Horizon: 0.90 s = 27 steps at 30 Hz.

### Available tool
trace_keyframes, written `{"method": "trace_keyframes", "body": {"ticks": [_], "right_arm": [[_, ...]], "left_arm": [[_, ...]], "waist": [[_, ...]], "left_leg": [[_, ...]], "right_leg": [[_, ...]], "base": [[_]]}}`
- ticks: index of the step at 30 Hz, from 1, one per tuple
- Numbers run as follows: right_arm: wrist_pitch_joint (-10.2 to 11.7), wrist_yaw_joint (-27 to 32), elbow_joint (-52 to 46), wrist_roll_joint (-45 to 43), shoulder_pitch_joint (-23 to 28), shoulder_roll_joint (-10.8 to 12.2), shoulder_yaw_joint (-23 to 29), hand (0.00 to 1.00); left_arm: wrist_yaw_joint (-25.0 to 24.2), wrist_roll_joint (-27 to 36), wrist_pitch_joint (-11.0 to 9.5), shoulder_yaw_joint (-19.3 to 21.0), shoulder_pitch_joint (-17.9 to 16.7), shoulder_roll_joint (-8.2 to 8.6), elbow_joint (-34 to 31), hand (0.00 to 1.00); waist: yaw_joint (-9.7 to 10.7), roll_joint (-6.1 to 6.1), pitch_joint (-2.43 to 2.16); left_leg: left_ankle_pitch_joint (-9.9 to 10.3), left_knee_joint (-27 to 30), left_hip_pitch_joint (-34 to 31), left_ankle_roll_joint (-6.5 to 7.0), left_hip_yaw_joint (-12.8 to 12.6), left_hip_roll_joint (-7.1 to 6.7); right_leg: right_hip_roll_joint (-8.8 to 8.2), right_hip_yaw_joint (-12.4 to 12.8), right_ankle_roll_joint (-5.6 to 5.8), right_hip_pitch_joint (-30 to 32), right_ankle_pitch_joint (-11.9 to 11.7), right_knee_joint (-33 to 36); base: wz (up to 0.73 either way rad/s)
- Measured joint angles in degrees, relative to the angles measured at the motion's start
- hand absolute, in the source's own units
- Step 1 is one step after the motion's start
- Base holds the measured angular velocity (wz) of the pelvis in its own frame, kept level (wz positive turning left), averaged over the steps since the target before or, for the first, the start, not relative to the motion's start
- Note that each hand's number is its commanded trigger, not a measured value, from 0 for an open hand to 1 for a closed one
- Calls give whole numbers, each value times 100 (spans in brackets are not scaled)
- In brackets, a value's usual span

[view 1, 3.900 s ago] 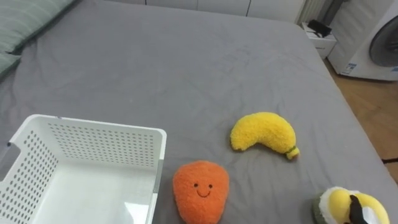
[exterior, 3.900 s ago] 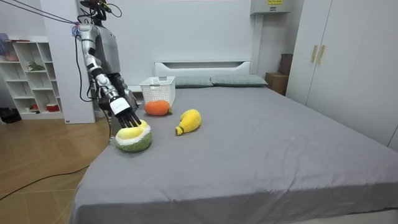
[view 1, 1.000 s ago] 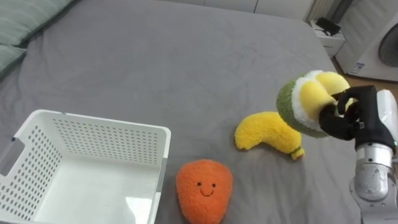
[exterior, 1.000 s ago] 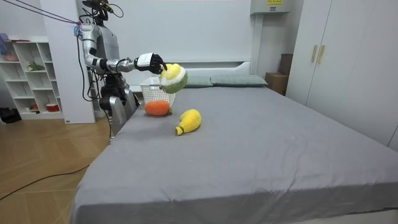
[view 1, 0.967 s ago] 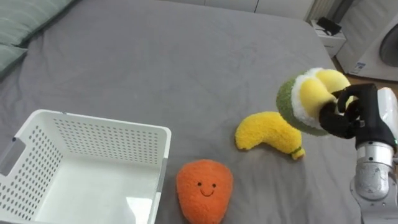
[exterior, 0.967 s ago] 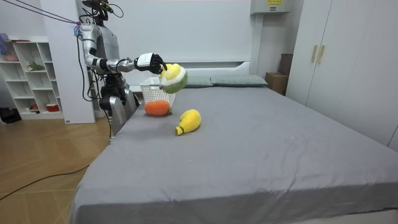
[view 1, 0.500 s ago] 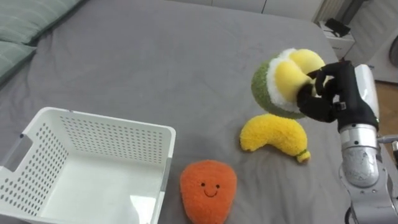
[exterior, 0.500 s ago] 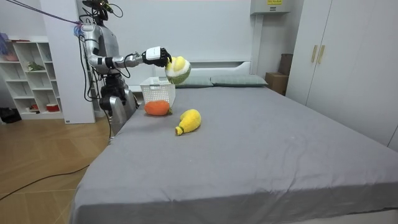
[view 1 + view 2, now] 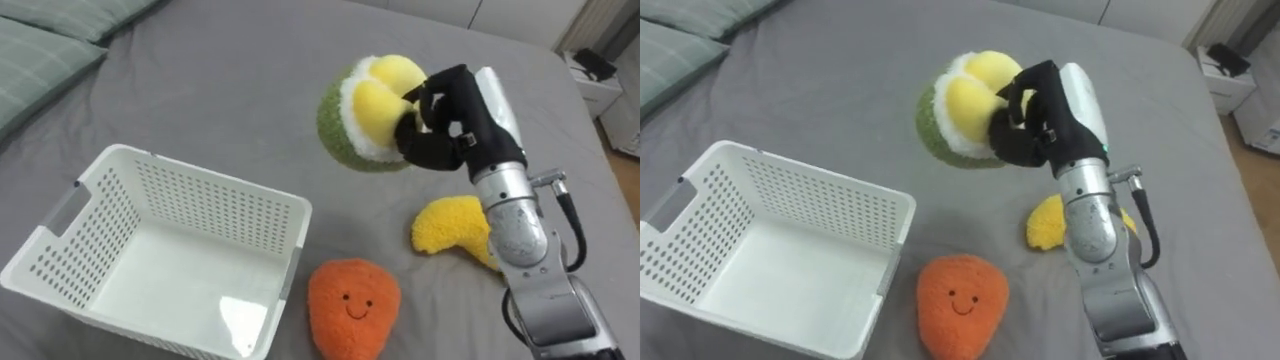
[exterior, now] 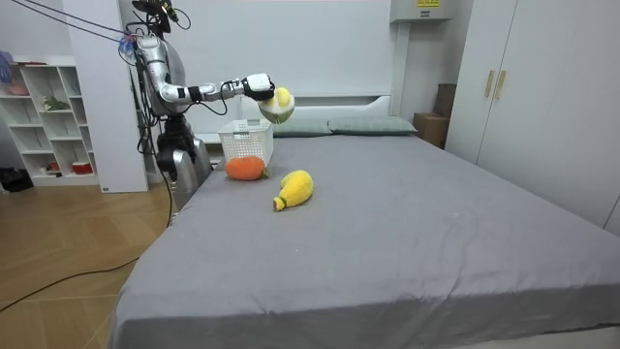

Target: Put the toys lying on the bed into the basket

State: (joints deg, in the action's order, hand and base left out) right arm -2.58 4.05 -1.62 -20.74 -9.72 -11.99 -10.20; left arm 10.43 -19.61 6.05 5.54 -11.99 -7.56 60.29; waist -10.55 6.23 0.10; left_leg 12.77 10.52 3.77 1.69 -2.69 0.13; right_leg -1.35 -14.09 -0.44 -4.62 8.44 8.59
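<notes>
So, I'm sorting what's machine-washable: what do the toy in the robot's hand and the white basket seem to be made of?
The green-and-yellow toy, gripped by the right hand, looks like plush fabric: fuzzy matte pile, soft rounded outline, probably stuffed. The white basket looks like moulded plastic: smooth, faintly glossy floor, walls pierced by regular rows of small holes.

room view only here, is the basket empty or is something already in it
Observer: The white basket is empty; its bare floor shows in the eye views.
Operator: so the orange thing isnt inside
Observer: No. The orange plush lies on the bed just outside the basket's near right corner.
Operator: grip on the held toy ok
Observer: The right hand has its fingers curled into the yellow middle of the green-and-yellow plush.
</notes>
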Motion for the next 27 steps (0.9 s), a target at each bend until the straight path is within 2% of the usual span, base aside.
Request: {"method": "trace_keyframes", "body": {"ticks": [6,11,16,19,21,27], "right_arm": [[-80,-337,-103,-136,-31,304,-381,100],[-119,-652,-102,-224,-56,378,-509,100],[-126,-857,-102,-206,-164,395,-733,100],[-133,-958,-102,-215,-183,417,-926,100],[-225,-1039,-96,-206,-244,455,-1109,100],[-244,-1036,-91,-212,-316,532,-1525,100]], "left_arm": [[14,-19,0,-2,126,8,-3,0],[3,-10,0,-26,153,54,-3,0],[2,-18,7,-276,181,59,-5,0],[11,-16,22,-384,226,38,-10,0],[10,-14,34,-409,261,25,-9,0],[19,-11,37,-533,439,13,42,0]], "waist": [[-165,-31,22],[-306,-37,26],[-388,-62,42],[-388,-65,44],[-403,-68,47],[-426,-64,51]], "left_leg": [[-3,-32,-39,5,-6,11],[-6,-30,-54,9,-4,3],[-6,-15,-93,10,22,3],[-7,-9,-116,10,46,2],[-7,-8,-124,10,48,-4],[-11,-12,-128,14,77,-27]], "right_leg": [[-12,-9,2,48,0,6],[-15,-26,3,59,-1,5],[-19,-59,3,75,-1,3],[-23,-98,3,82,-1,3],[-25,-119,3,87,-1,2],[-28,-167,3,84,-1,2]], "base": [[-1],[0],[1],[4],[0],[0]]}}
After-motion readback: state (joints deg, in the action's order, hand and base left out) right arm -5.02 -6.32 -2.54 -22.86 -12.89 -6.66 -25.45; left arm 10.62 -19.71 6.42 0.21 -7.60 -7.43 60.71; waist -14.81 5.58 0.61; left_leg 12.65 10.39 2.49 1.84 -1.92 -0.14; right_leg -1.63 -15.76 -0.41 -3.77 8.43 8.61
